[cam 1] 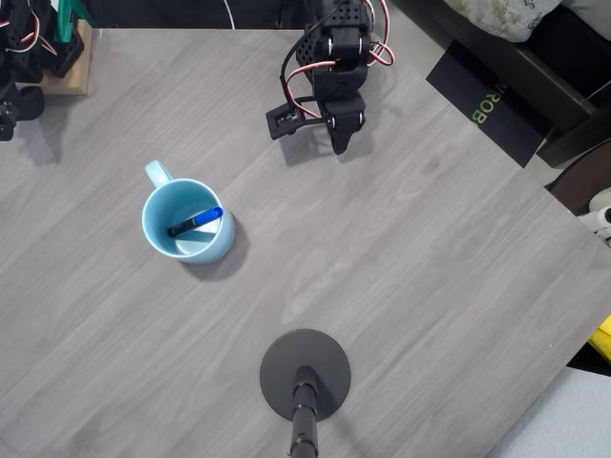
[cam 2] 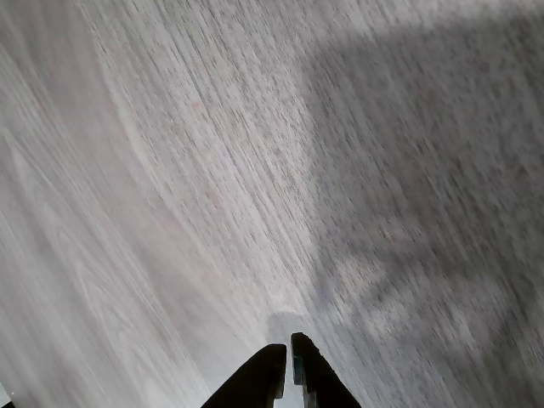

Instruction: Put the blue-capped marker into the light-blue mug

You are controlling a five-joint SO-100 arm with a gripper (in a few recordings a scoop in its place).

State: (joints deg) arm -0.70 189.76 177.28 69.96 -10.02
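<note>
The light-blue mug [cam 1: 188, 221] stands upright on the grey table, left of centre in the overhead view, its handle pointing up-left. Inside it the blue-capped marker [cam 1: 196, 221] lies slanted, blue cap toward the right rim. My gripper [cam 1: 341, 141] is far from the mug, near the table's top edge, folded back under the black arm. In the wrist view the gripper [cam 2: 287, 347] is shut with nothing between its dark fingertips, hovering over bare wood-grain table.
A black round stand base [cam 1: 305, 374] with a pole sits at the bottom centre. A wooden block with another arm's parts [cam 1: 43, 57] is at the top-left corner. The table's right edge [cam 1: 535, 172] runs diagonally, with dark furniture beyond.
</note>
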